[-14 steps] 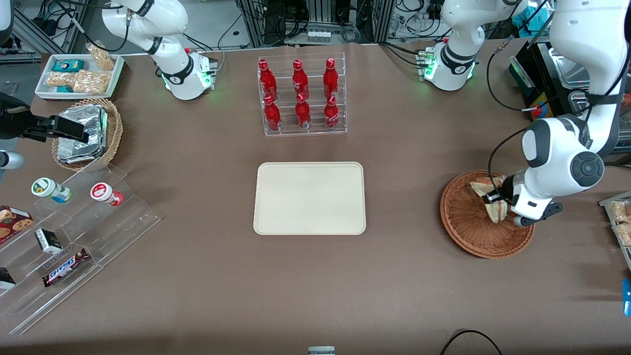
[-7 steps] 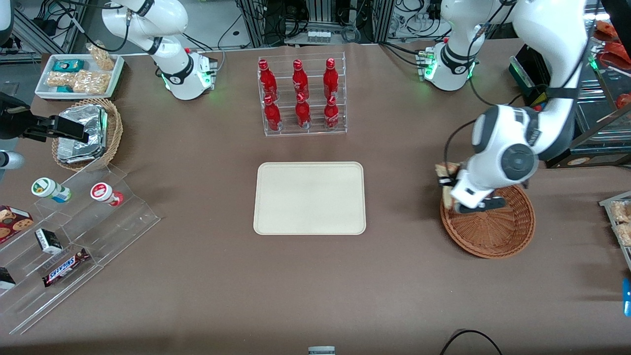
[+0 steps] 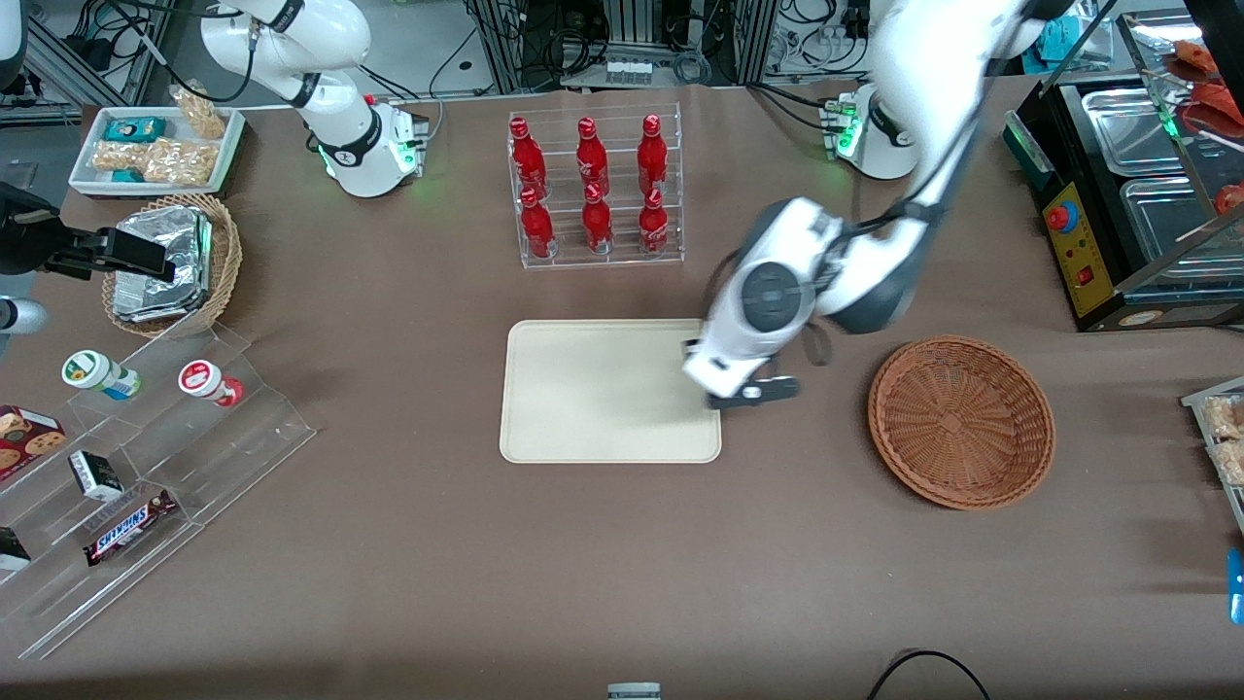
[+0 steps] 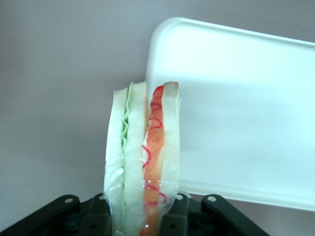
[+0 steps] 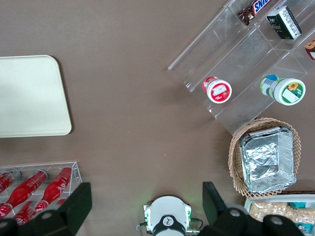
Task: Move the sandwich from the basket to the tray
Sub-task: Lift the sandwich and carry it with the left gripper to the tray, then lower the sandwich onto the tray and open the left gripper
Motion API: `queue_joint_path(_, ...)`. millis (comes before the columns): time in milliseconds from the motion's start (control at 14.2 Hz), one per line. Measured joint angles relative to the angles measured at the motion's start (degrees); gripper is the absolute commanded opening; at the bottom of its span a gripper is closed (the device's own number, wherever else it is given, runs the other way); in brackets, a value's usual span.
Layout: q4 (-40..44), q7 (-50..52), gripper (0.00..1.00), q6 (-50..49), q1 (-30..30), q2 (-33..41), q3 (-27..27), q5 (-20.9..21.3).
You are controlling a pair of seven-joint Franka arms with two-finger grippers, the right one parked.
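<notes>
Your tray [image 3: 603, 389] sits where it was, and the basket [image 3: 960, 421], which held the arm and load a second ago, now lies bare. The gripper [image 4: 142, 223] has travelled from over the basket to the tray's edge nearest the basket, clamped on the sandwich [image 4: 142, 167], which hangs above that rim.

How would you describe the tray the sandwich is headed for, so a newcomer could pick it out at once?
Start at the clear rack of red bottles; the tray lies flat on the brown table nearer the front camera than it. The gripper, shut on the sandwich, hangs over its edge toward the wicker basket. It is cream, rectangular, round-cornered and bare, unlike the smaller white snack tray.
</notes>
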State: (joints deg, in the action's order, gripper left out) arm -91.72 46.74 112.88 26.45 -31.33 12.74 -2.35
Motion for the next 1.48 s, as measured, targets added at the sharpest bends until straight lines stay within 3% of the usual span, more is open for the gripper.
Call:
queue_joint_path(423,11.35,5.97,0.28,0.05,6.02,-10.22,-0.04,0.00)
queue_joint_path(563,14.28,7.93,0.36,0.10,7.73,-12.08,-0.06,0.00)
queue_joint_path(1197,17.14,10.54,0.45,6.88,9.54,-17.97,-0.54,1.09)
queue_joint_path(1338,17.14,11.50,0.53,7.89,9.80,-18.71,-0.54,1.63)
queue_joint_path(1408,17.14,12.26,0.62,8.04,9.97,-18.97,-0.54,2.29)
queue_joint_path(1479,17.14,12.99,0.85,8.07,10.09,-19.15,-0.54,2.69)
